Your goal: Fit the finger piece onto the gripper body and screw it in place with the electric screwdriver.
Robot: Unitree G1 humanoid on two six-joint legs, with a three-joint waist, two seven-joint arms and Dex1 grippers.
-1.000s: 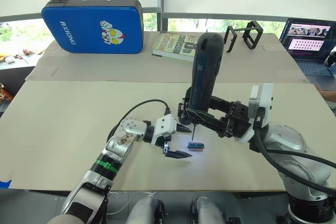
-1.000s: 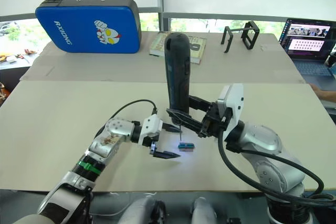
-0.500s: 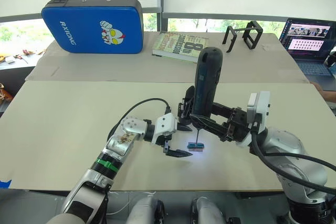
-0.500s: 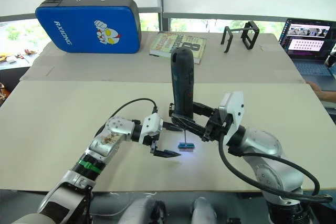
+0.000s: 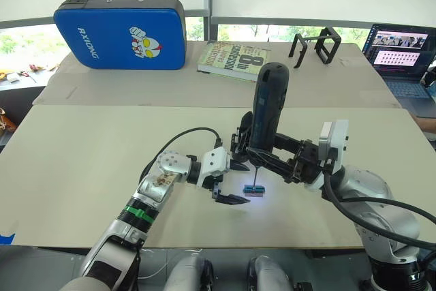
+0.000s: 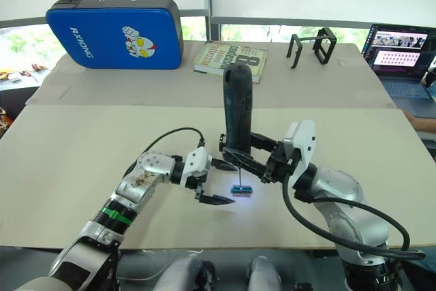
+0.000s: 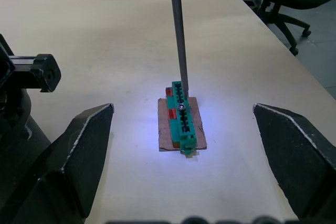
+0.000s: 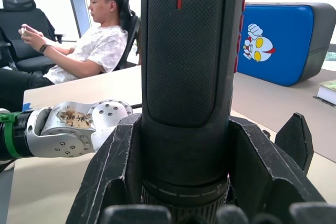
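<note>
My right gripper (image 5: 257, 156) is shut on the electric screwdriver (image 5: 267, 110), which it holds upright. Its thin metal bit (image 7: 177, 30) comes down onto the top of a small green-and-dark block (image 5: 255, 191) lying in a patch of bluish light on the table. My left gripper (image 5: 242, 183) stands open just left of the block, one finger (image 7: 79, 150) on each side and touching nothing. A small black part (image 5: 238, 145) shows just behind the screwdriver's lower end; I cannot tell whether it is the gripper body or the finger piece.
At the back of the table lie a blue padded case (image 5: 121, 32), a book (image 5: 235, 59) and an open black wire-frame stand (image 5: 317, 47). A laptop (image 5: 402, 49) sits far right. A seated person (image 8: 84, 45) is beyond the table on my left side.
Over the past second my right gripper lowered the screwdriver until its bit reached the green block; it has held there for the last half second. The left gripper has stayed put.
</note>
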